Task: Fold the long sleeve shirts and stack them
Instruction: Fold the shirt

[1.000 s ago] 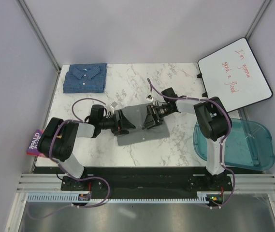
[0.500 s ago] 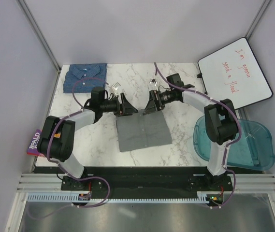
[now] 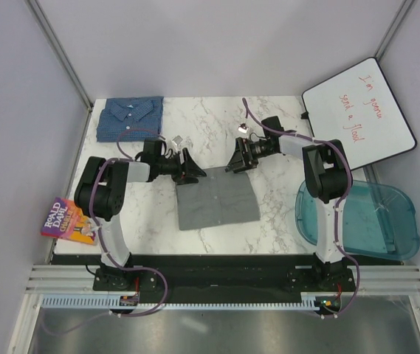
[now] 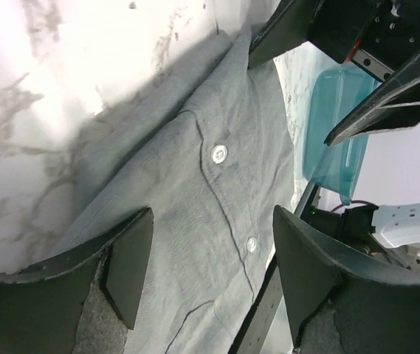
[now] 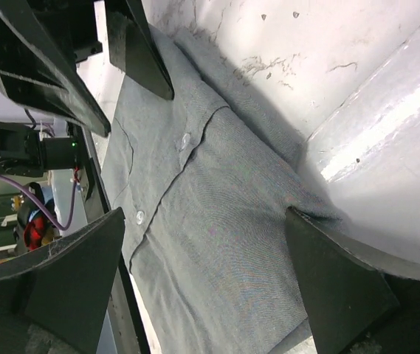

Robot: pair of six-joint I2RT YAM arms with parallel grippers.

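Left tool (image 3: 193, 171) backed off grey shirt (image 3: 217, 203); book (image 3: 68, 220) aside.

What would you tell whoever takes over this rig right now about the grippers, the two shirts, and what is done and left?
Grippers: the left gripper has open jaws and holds nothing, at the far left corner of the grey shirt. The right gripper is open and empty at its far right corner.
Things: the grey shirt lies flat mid-table; the blue shirt lies at the far left corner.
Done: both look folded.
Left: stack one on the other.
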